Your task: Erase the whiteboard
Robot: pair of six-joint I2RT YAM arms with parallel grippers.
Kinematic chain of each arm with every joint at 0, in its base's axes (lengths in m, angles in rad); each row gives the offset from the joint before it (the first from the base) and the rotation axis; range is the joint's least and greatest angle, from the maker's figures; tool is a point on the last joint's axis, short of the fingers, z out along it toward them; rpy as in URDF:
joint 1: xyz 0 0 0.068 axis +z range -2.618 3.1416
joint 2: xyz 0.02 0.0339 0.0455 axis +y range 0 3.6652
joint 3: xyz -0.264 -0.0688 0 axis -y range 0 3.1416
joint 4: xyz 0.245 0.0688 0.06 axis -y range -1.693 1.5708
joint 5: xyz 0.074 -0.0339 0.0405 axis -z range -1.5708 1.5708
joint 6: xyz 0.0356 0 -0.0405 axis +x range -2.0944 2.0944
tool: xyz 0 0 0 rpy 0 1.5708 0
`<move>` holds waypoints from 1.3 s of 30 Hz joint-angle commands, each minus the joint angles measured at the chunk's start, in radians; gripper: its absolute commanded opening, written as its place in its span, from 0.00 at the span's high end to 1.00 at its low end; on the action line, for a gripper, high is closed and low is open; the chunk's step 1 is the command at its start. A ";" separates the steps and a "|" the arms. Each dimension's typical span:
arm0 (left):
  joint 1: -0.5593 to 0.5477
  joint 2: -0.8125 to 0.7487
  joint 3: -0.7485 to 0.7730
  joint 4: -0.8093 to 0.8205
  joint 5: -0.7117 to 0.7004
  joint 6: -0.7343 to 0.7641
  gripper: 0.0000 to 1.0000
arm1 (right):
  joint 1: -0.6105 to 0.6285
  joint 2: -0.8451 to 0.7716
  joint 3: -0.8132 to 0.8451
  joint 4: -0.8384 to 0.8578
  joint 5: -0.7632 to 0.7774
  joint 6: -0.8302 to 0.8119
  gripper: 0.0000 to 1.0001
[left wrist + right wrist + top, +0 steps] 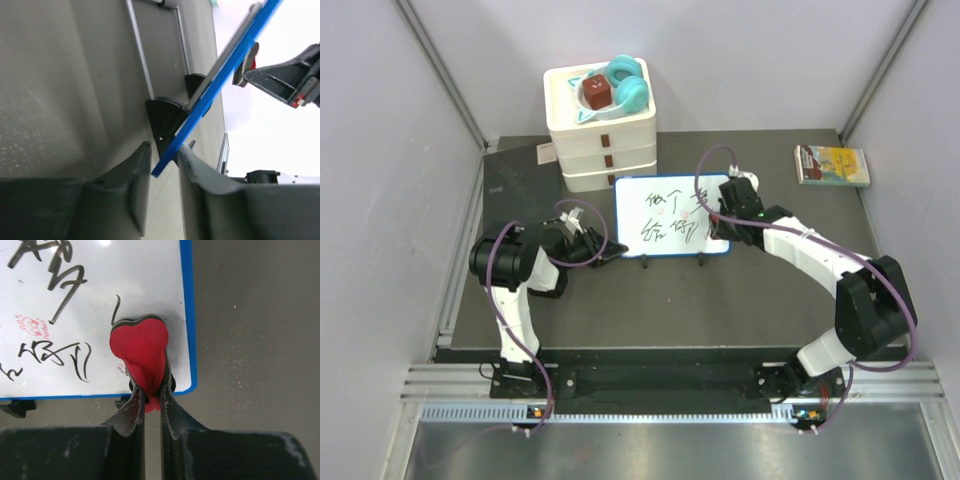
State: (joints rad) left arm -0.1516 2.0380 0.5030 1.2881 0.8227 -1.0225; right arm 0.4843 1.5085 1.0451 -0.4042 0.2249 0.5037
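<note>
Two hands share one board. Farthest left, a flat dark notebook (520, 180) lies at about ten o'clock from the whiteboard (670, 215). Next is the left hand (164, 146), set at the board's seven o'clock corner with a finger on each side of the blue frame. A sliver of gap shows beside one finger, so it straddles the edge and does not yet pinch it. The whiteboard stands in the middle of the desk (720, 300), leaning on a wire stand and little black feet (162, 115), its face covered in black writing. I judge it light and stiff, with a slick face and a thin frame. Wiping pressure would likely skid or tip it, so the frame corner close to a foot looks the sound place to steady it. At its eleven o'clock sits a white stacked drawer box (602, 150). The open top tray holds teal headphones (628, 82) and a small red block (597, 93), while the drawers below are shut and hide their contents. Near the board's three o'clock edge the right hand (150, 390) is pressed tight on a red heart-shaped eraser (140, 347), which lies against the white surface. A small picture book (832, 165) lies at two o'clock, well apart.
</note>
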 commanded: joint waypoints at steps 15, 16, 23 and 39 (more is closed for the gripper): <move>0.000 0.004 0.006 0.159 0.007 0.007 1.00 | 0.011 0.033 -0.062 0.107 0.099 0.065 1.00; -0.002 -0.001 0.003 0.151 0.006 0.012 1.00 | 0.011 0.032 -0.062 0.110 0.096 0.065 1.00; -0.002 -0.035 0.005 0.016 -0.034 0.061 1.00 | 0.011 0.030 -0.063 0.122 0.080 0.067 1.00; -0.032 -0.021 -0.055 -0.069 -0.096 0.138 1.00 | 0.011 0.015 -0.088 0.166 0.063 0.061 1.00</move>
State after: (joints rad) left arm -0.1883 1.9553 0.4862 1.2781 0.8436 -0.8837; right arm 0.4843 1.5387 0.9619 -0.2920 0.2867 0.5617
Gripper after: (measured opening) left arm 0.063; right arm 0.057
